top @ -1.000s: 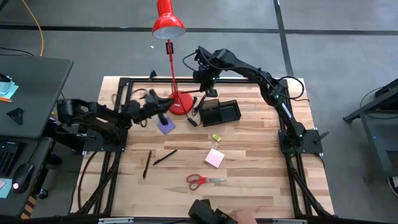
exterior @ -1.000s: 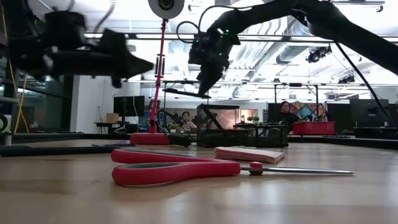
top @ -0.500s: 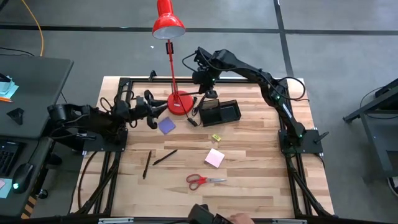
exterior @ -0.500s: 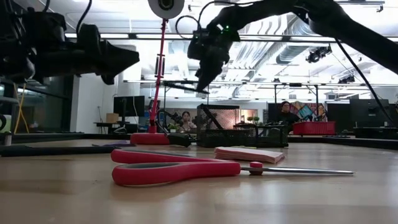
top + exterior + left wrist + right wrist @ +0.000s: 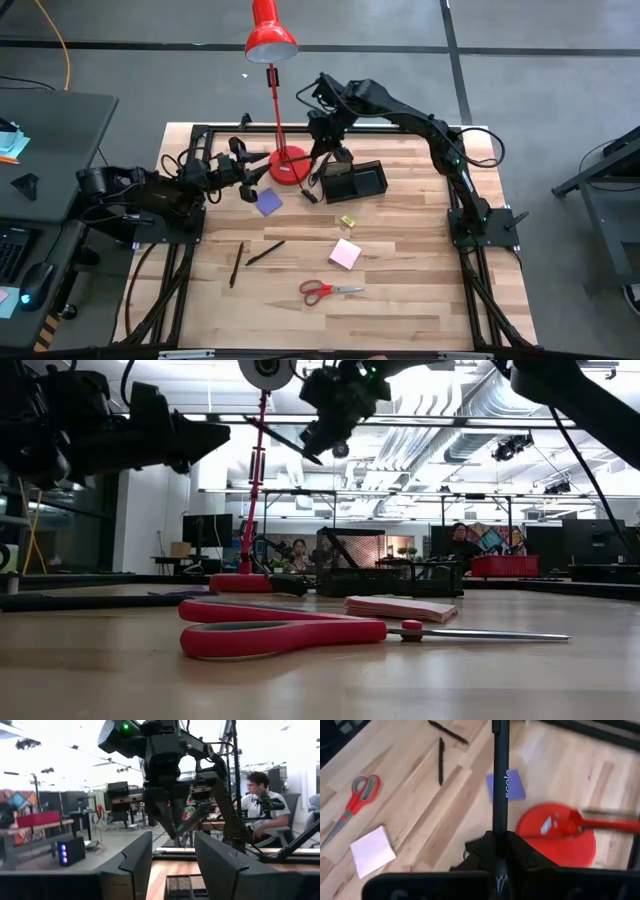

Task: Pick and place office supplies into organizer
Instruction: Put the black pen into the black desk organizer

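Left gripper (image 5: pixel 247 172) pulled back from purple pad (image 5: pixel 267 203), fingers now apart, right gripper (image 5: pixel 322 152) risen, clamped on pen (image 5: pixel 500 775) over lamp base.

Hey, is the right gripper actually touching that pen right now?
Touching. The right wrist view shows the right gripper with its fingers closed on the pen, which sticks out from between them above the table.

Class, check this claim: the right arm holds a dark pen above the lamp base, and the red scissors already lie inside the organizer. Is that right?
Not quite. The right gripper does hold a dark pen, but the red scissors lie on the table, well apart from the organizer. The high view shows this.
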You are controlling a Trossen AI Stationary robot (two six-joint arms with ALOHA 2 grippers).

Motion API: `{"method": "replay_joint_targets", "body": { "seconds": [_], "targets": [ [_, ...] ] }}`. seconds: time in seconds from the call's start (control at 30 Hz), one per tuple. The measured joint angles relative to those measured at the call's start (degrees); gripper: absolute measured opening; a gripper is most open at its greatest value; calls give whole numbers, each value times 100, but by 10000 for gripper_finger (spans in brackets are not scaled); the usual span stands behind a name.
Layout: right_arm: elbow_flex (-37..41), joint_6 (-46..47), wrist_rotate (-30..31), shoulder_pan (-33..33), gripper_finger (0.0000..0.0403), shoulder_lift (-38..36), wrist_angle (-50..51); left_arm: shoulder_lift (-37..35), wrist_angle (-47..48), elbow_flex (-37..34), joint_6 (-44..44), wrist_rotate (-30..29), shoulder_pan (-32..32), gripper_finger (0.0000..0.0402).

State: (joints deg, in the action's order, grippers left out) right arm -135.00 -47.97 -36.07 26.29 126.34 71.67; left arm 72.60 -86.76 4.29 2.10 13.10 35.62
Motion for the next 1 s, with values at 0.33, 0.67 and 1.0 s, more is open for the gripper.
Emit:
{"method": "replay_joint_targets", "body": {
  "seconds": [0.33, 0.67, 1.0],
  "targets": [
    [0, -32, 151, -357, 0, -7, -414, 2, 277, 198, 268, 671, 0, 140],
    [0, -8, 149, -494, 0, -9, -746, 2, 297, 236, 479, 1259, 0, 140],
    [0, 66, 251, -531, 0, -9, -985, 2, 296, 593, 344, 1609, -2, 141]
  ]
}}
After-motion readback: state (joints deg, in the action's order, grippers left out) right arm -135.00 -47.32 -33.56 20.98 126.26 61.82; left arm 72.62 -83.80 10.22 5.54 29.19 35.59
